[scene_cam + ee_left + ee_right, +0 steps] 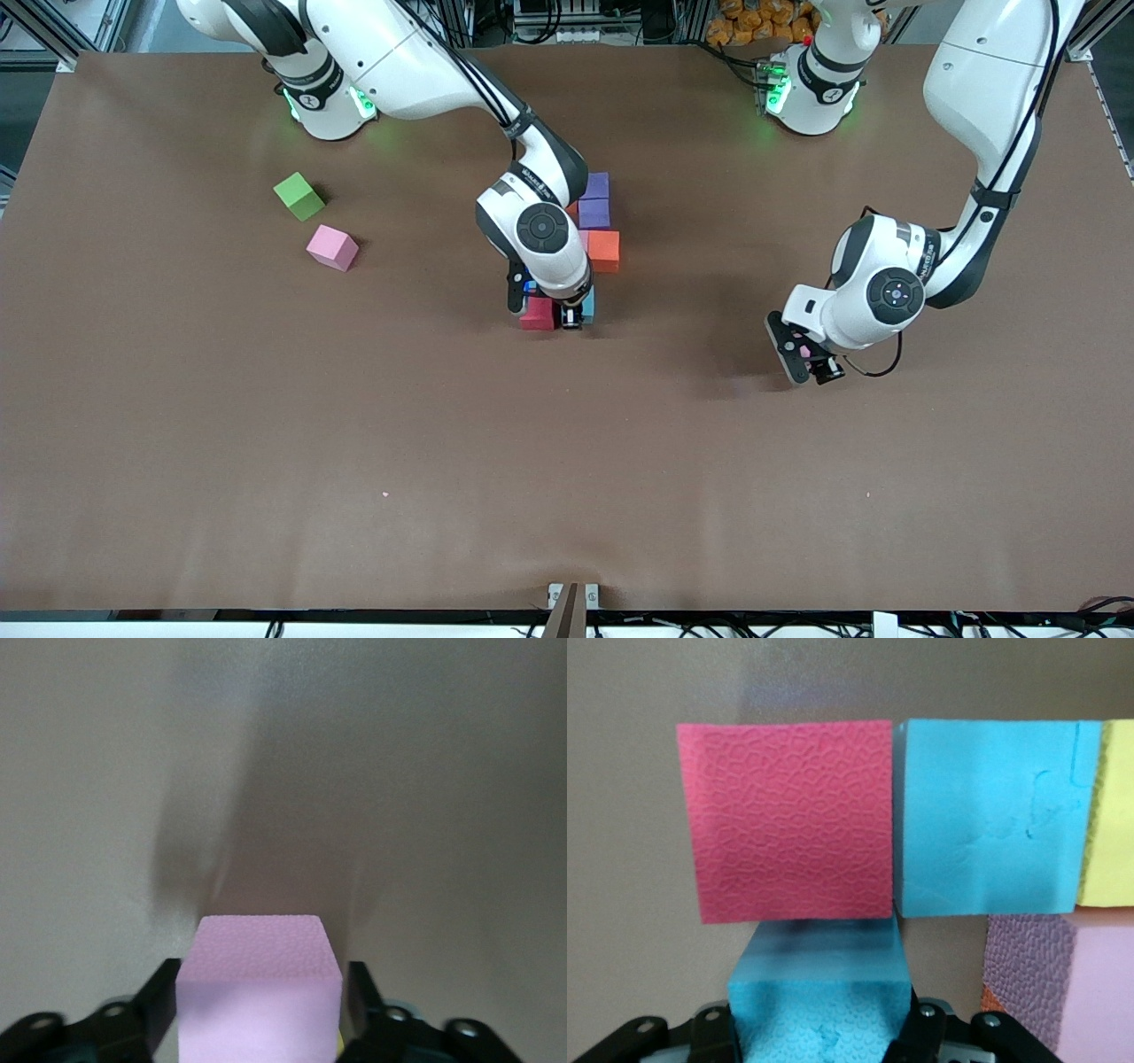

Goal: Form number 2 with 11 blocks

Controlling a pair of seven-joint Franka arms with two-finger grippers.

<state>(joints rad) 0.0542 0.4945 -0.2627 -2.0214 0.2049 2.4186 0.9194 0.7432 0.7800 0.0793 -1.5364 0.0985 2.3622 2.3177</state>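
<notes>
front view showed the right gripper (561,312) low over the group of blocks near the middle of the table (567,461). right wrist view showed its fingers (709,1036) pressed on both sides of a light blue cube (819,992), so it was clamped on this cube. just beside it lay a red cube (788,819), and edge to edge with the red one a second light blue cube (988,815), then a yellow cube (1109,815). a pink cube (1103,988) sat under the yellow one in that picture.

in the front view two purple cubes (595,200) and an orange cube (603,250) lay farther from the camera, touching in a column.

the left gripper (804,353) hung over bare table toward the left arm's end. its fingers (155,1001) stood on the two sides of a pink block (259,992), not yet closed on it.

a loose pink cube (332,247) and a green cube (299,196) lay near each other toward the right arm's end, well apart from the group.
</notes>
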